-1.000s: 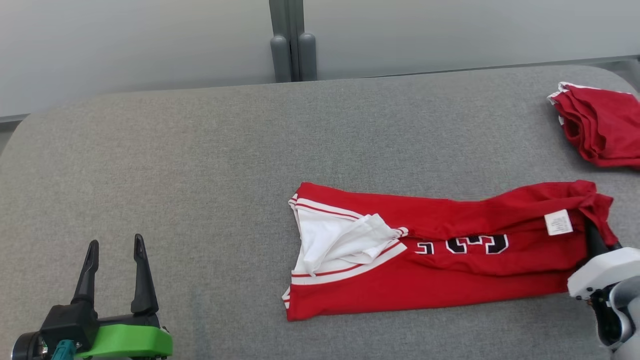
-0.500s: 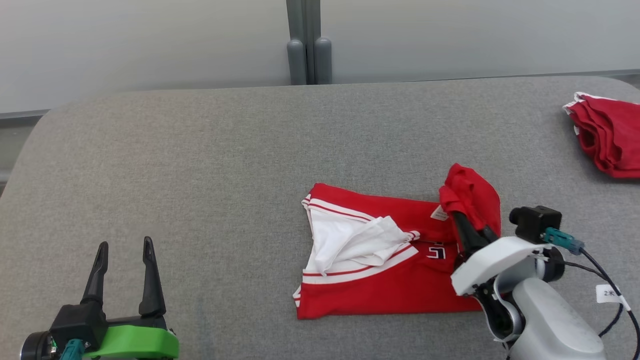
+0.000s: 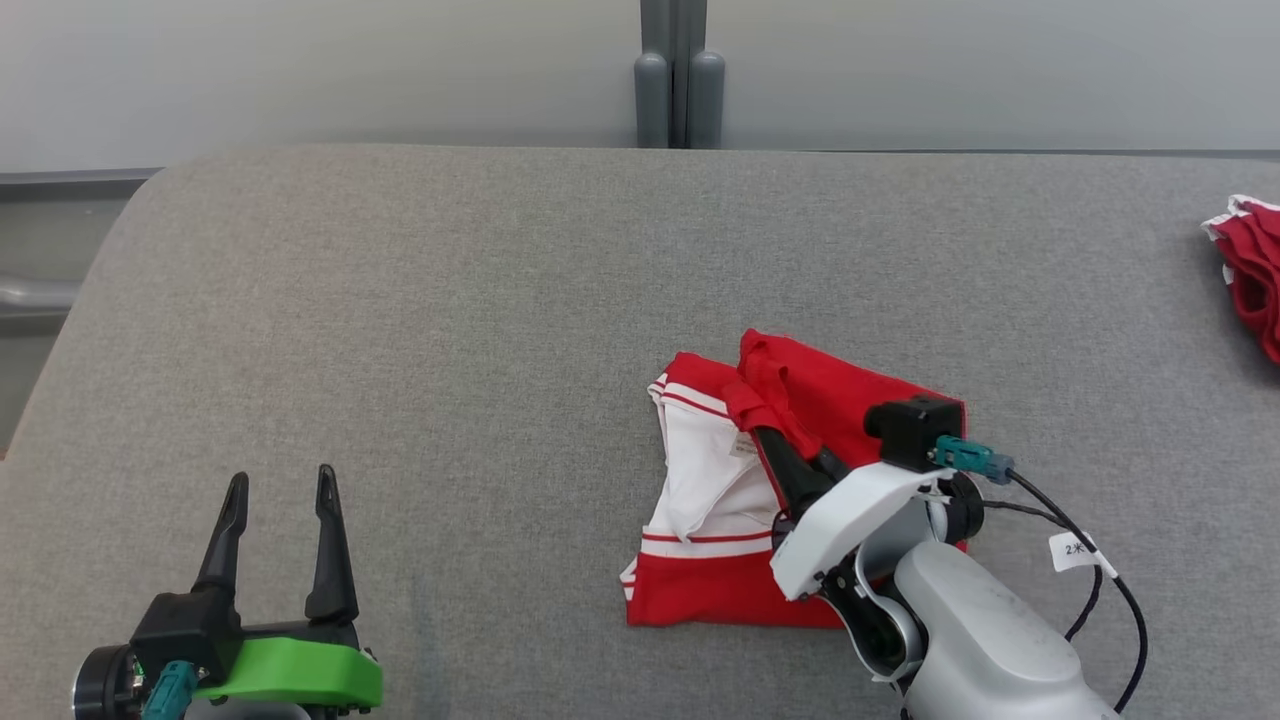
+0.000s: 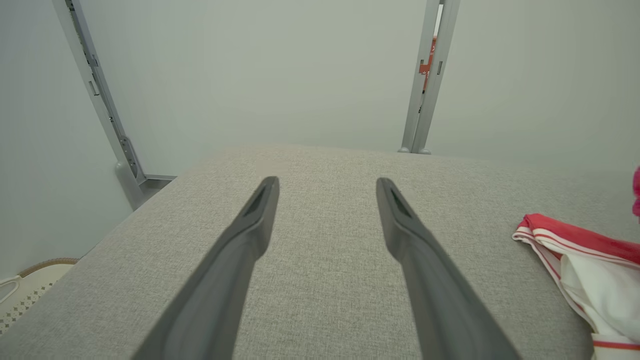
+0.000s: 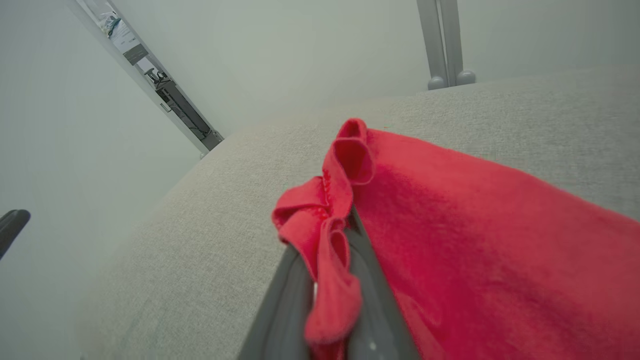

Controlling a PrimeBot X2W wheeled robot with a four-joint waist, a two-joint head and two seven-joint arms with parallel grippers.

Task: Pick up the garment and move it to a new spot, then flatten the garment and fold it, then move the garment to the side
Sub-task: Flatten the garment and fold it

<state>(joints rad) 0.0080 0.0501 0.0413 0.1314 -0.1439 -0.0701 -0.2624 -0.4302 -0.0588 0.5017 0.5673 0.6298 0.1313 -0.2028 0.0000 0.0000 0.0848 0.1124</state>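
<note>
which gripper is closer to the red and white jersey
Right. The right gripper is shut on a bunched red edge of the jersey, above its middle. The left gripper is open, off to its left, not touching.

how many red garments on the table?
2. A red-and-white jersey centre of the grey table, pinched by the right gripper; another red garment at its right edge, partly out of frame.

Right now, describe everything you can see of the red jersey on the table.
The red jersey is soft cloth with white, red-striped trim and a white panel at its left end. It lies on the grey fabric-covered table, right of centre, its right end doubled back over the rest. The right gripper, shut, pinches that bunched edge. A small white label shows nearby.
</note>
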